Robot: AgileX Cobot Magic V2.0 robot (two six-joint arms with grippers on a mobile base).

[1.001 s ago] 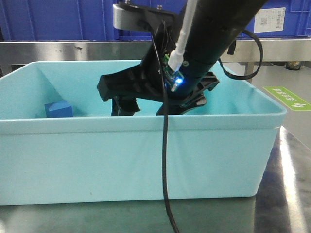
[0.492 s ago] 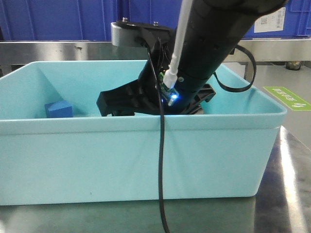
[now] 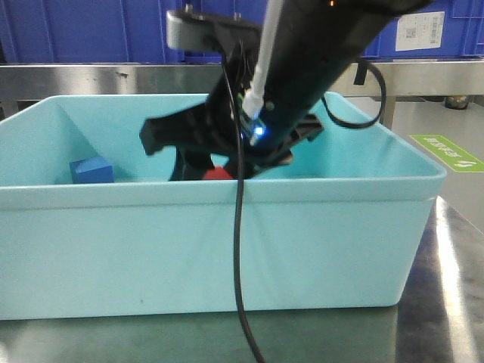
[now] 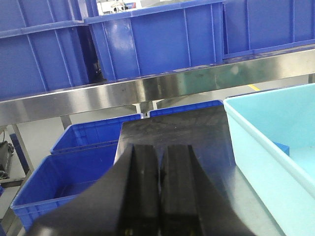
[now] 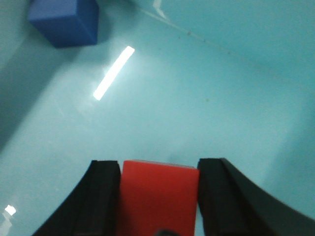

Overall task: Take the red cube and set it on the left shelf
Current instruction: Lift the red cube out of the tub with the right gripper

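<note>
- Steel-railed left shelf (image 3: 91, 76) with blue plastic crates (image 3: 76, 30) spans the frame's top, behind a pale turquoise plastic tub (image 3: 151, 249).
- Right gripper (image 5: 158, 167) clamps the small red cube (image 5: 157, 201), newly raised to rim height at centre: pick done, carry pending.
- Left gripper (image 4: 160, 191) clenched, empty.

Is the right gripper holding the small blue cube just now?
No, the right gripper clamps the red cube; the blue cube lies apart in the turquoise plastic tub.

bin (image 3: 113, 242) walls around, blue cube (image 3: 91, 170) in corner, top seemingly open
</note>
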